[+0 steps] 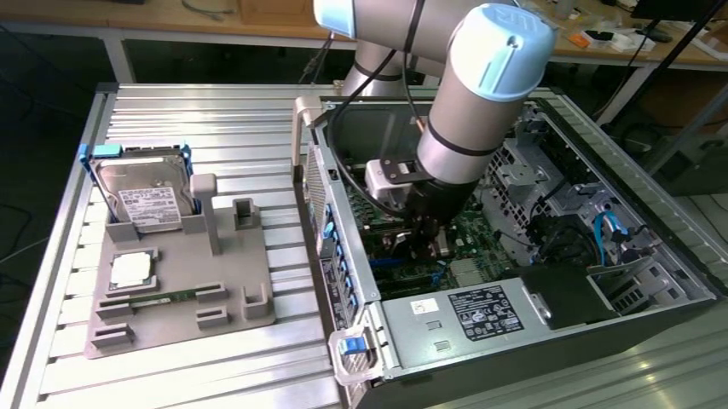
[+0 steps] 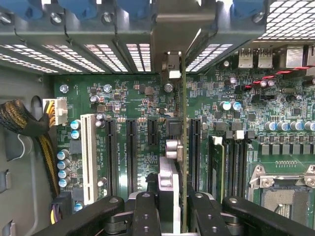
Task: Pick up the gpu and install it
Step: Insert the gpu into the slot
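**Item: gpu, held over the motherboard slots inside the open case**

**gpu** [image 2: 183, 123]: Thin card, seen edge-on in the wrist view. It is clamped between the jaws of the gripper [image 2: 174, 209] and runs straight out from them. Its long axis points at the perforated rear wall [image 2: 98, 51] of the computer case [image 1: 637, 281], and its metal end sits close under that wall.

**Gripper:** Jaws closed on the card, one finger on each face. In the exterior view the arm reaches down into the case, with the gripper [image 1: 424, 234] low over the board.

**Governing relation:** The card's long axis lies parallel to the black expansion slots [image 2: 132, 152] on the motherboard [image 2: 138, 98]. Its edge falls just beside the long black slot [image 2: 194, 147] next to the memory sockets. As a judgement, the card is lined up along the slot direction. Sideways registration over one slot is the open question.

**Not determinable:** It cannot be told whether the lower edge touches a slot, is partly seated or is apart from it. The card's faces and contacts are hidden by the edge-on angle, and in the exterior view the arm covers most of the card.

**Surroundings:** A white slot [image 2: 88, 157] and a yellow-black cable bundle [image 2: 19, 123] lie away from the card. The power supply [image 1: 478, 311] is in the case. Outside it, on the desk [image 1: 205, 119], a grey fixture [image 1: 228, 281] carries the hard drive [image 1: 142, 192], well apart from the gripper.
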Action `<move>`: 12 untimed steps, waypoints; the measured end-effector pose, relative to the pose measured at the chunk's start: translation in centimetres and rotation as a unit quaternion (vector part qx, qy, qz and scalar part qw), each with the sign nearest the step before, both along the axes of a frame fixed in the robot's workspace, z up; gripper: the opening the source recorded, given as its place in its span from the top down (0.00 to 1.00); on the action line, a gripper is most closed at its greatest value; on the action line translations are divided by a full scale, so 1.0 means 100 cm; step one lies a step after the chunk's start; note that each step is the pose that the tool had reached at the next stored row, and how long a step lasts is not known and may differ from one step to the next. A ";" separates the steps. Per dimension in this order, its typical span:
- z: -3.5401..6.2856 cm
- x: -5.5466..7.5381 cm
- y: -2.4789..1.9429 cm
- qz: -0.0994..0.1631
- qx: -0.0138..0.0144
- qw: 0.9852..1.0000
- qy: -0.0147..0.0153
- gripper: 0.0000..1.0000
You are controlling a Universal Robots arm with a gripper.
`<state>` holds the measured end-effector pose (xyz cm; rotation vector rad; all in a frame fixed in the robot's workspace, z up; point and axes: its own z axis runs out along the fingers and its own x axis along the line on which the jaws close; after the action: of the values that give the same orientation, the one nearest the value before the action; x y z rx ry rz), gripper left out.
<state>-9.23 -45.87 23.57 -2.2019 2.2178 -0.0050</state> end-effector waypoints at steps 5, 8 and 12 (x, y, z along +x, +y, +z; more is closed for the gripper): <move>-0.0010 0.000 0.0000 0.000 0.000 1.000 0.000 0.71; -0.0015 -0.001 0.0000 0.000 0.000 1.000 0.000 0.71; -0.0032 -0.001 0.0000 0.000 0.000 1.000 0.000 0.71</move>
<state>-9.37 -45.87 23.24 -2.2019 2.2177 -0.0053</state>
